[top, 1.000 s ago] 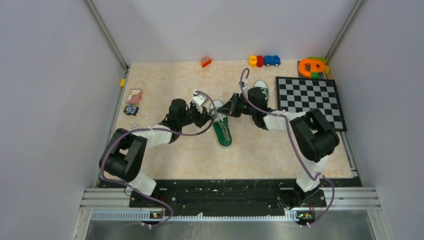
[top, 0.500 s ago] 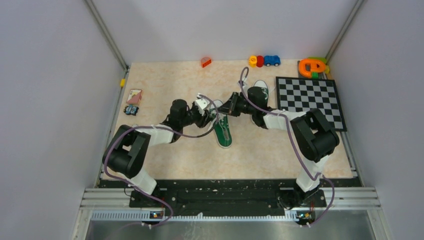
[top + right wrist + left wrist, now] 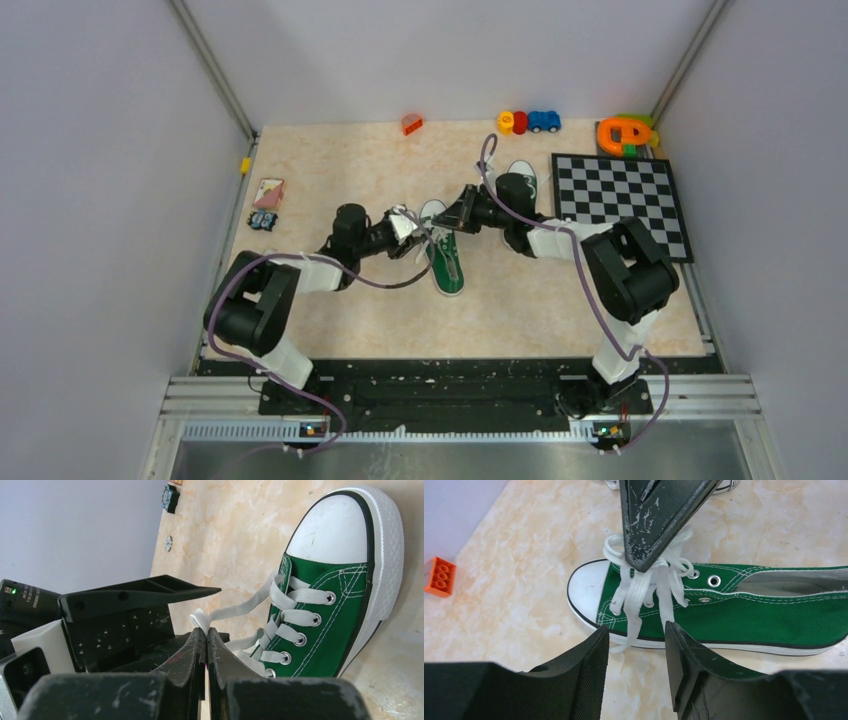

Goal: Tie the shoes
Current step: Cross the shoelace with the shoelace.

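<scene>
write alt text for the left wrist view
A green sneaker spans the frame on a table, toe cap left, its white laces pinched from above by the right gripper. The left gripper hangs open below; an orange brick sits far left.

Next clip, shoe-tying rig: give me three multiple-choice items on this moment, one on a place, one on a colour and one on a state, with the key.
1. Where on the table does the checkerboard lie?
A) far right
B) near left
C) between the arm bases

2. What colour canvas has the middle shoe?
A) red
B) green
C) blue

3. The right gripper is:
A) wide open
B) shut on an orange brick
C) shut on a white lace

Key:
1 A, it lies along the right edge in the top view.
2 B, the left wrist view shows green cloth.
3 C, the right wrist view shows it pinching the lace loop.
</scene>
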Controlling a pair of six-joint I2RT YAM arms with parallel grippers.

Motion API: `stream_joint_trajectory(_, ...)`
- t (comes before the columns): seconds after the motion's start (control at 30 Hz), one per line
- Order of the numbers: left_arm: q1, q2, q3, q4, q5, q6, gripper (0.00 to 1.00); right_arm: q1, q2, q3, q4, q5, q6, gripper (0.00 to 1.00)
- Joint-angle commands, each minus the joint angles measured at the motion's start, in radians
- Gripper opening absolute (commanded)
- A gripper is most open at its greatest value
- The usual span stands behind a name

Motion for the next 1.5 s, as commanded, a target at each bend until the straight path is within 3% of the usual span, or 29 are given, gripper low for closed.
stream_joint_trajectory(0.0, 0.027, -0.016, 0.020, 0.096, 0.092, 0.056, 0.48, -0.009, -0.035, 0.055, 0.025, -0.026, 0.004, 0.00)
stream_joint_trajectory(0.33, 0.032, 0.033, 0.041, 0.148, 0.159, 0.031, 0.47, -0.012, -0.024, 0.055, 0.048, -0.040, 0.015, 0.00)
stream_joint_trajectory(0.77, 0.032, 0.049, 0.086, 0.040, 0.163, 0.067, 0.27, -0.016, -0.018, 0.059, 0.060, -0.048, 0.030, 0.00)
stream_joint_trajectory(1.1, 0.027, 0.050, 0.118, -0.070, 0.169, 0.119, 0.27, -0.016, -0.018, 0.059, 0.058, -0.049, 0.030, 0.00)
stream_joint_trajectory(1.4, 0.016, 0.064, 0.146, -0.076, 0.155, 0.109, 0.30, -0.016, -0.019, 0.055, 0.060, -0.046, 0.031, 0.00)
stream_joint_trajectory(1.43, 0.012, 0.065, 0.145, -0.076, 0.158, 0.110, 0.25, -0.016, -0.019, 0.054, 0.057, -0.045, 0.031, 0.00)
stream_joint_trajectory(1.47, 0.009, 0.064, 0.146, -0.079, 0.160, 0.111, 0.12, -0.016, -0.019, 0.056, 0.054, -0.045, 0.030, 0.00)
